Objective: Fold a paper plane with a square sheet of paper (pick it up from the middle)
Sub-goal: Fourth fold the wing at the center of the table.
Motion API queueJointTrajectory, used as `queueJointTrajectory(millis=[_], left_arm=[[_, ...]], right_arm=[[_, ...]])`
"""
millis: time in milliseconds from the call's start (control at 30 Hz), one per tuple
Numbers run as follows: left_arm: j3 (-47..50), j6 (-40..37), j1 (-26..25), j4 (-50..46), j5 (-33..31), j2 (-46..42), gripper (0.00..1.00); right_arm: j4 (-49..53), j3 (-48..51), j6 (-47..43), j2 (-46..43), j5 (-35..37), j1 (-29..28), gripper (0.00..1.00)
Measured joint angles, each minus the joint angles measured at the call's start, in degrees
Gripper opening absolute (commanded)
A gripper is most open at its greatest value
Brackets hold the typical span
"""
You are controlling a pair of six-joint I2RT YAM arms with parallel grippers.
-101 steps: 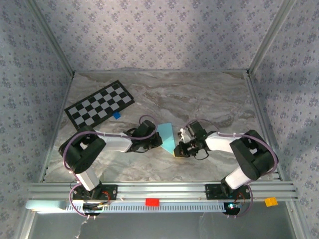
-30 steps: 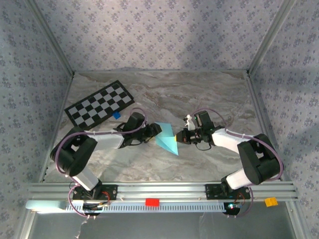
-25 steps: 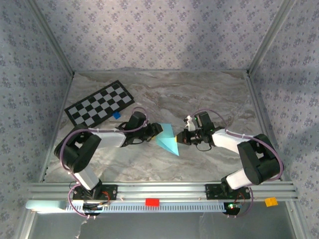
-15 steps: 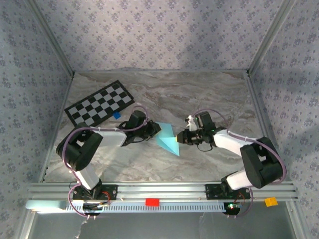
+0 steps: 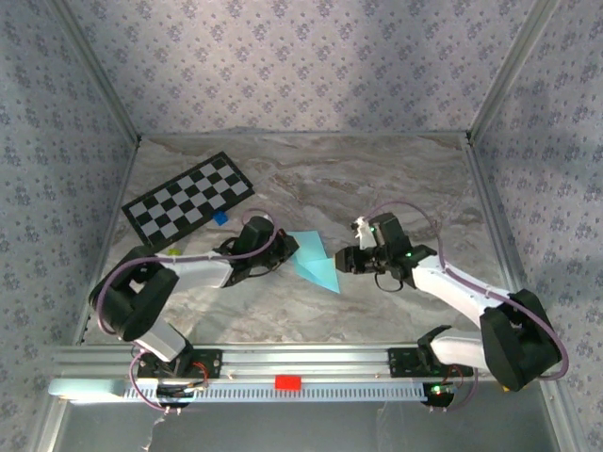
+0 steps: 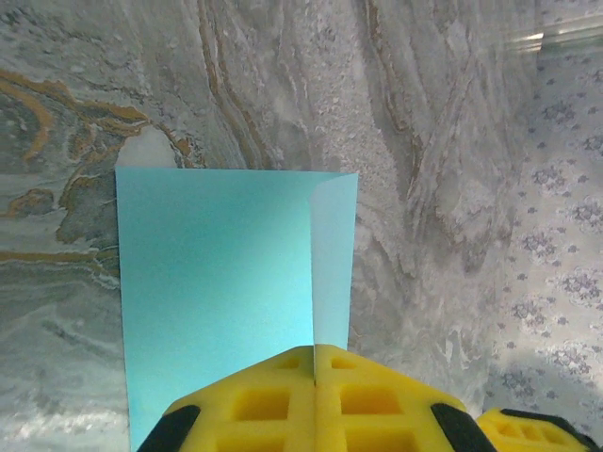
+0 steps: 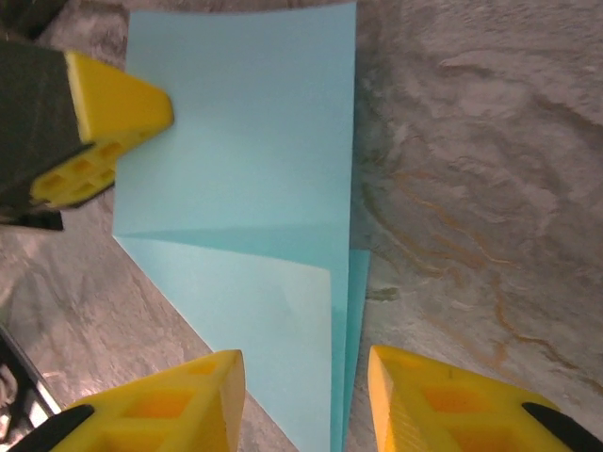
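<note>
The light sky-blue sheet of paper (image 5: 314, 260) hangs just above the marble table, folded along a centre crease with one corner turned in to a point. My left gripper (image 5: 288, 249) is shut on its left edge. In the left wrist view the yellow fingers (image 6: 254, 400) pinch the crease and the sheet of paper (image 6: 217, 282) stretches away from them. My right gripper (image 5: 342, 261) is open at the paper's right side. In the right wrist view its gripper (image 7: 303, 381) straddles the pointed end of the paper (image 7: 245, 169) without pressing it.
A black-and-white checkerboard card (image 5: 188, 196) lies at the back left with a tiny blue block (image 5: 220, 217) at its near corner. Metal frame posts and wallpapered walls surround the table. The aluminium rail (image 5: 301, 358) with both arm bases runs along the near edge.
My left gripper closed on the paper's left edge. My right gripper opened and let go of the right end, after moving up and toward the back of the table; the paper stays aloft.
</note>
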State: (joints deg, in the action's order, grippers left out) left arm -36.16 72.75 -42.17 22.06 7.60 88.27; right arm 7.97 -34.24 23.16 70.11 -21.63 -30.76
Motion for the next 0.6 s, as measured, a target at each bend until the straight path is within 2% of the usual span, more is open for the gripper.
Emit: queueJointTrajectory(millis=[133, 300, 600], left_arm=[[0.1, 0.0, -0.6, -1.9, -2.8, -2.6, 0.05], [0.1, -0.2, -0.6, -3.5, -3.4, -3.3, 0.08], [-4.0, -1.7, -0.6, -4.3, -0.5, 1.0, 0.13]], right_arm=[[-2.8, 1.7, -3.5, -0.6, 7.1, -7.6, 0.41], [-10.9, 7.2, -9.0, -3.0, 16.3, -15.2, 0.41], [-17.4, 10.1, -19.7, -3.7, 24.6, -20.4, 0.41]])
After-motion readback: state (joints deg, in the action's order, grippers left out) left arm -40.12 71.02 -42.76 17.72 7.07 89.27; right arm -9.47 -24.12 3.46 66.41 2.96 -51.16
